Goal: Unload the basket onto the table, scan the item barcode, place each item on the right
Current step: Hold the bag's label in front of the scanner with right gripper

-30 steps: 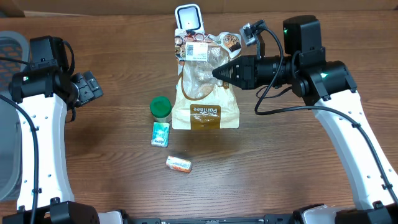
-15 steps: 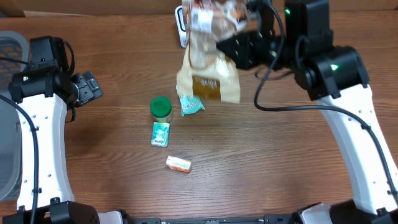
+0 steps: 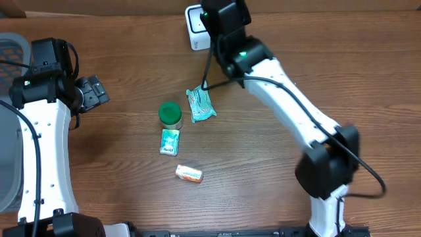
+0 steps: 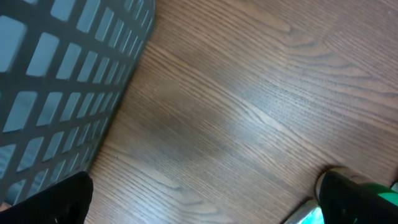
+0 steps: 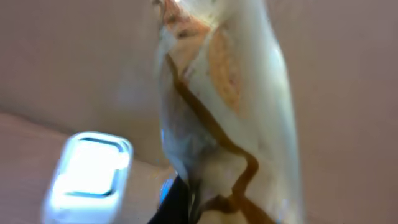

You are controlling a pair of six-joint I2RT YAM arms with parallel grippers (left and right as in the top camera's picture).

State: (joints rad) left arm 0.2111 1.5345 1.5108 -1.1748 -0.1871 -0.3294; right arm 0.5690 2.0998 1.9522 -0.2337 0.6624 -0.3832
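Observation:
The item, a clear-and-beige bread bag [image 5: 230, 106] with brown print, hangs blurred and close in the right wrist view. My right gripper [image 5: 193, 205] is shut on its lower part; one dark finger [image 5: 177, 202] shows beside it. The white scanner [image 5: 90, 174] glows to the bag's left. From overhead, the scanner [image 3: 196, 26] stands at the table's far edge, and the right arm [image 3: 230, 39] reaches over it, hiding the bag and the gripper. No barcode shows. My left gripper [image 3: 93, 91] hangs open at the far left, its fingertips [image 4: 53, 202] wide apart over bare wood.
A green-lidded jar [image 3: 170, 114], a teal packet [image 3: 200, 105], a smaller teal packet [image 3: 170, 141] and an orange-and-white pack [image 3: 189, 173] lie mid-table. A grey mesh basket [image 3: 10, 52] stands at the left edge, close to the left gripper [image 4: 199, 211].
The right arm has lifted the bread bag off the table and swung it up and left to the scanner. The teal packet that lay under the bag now shows. The left arm stayed still.

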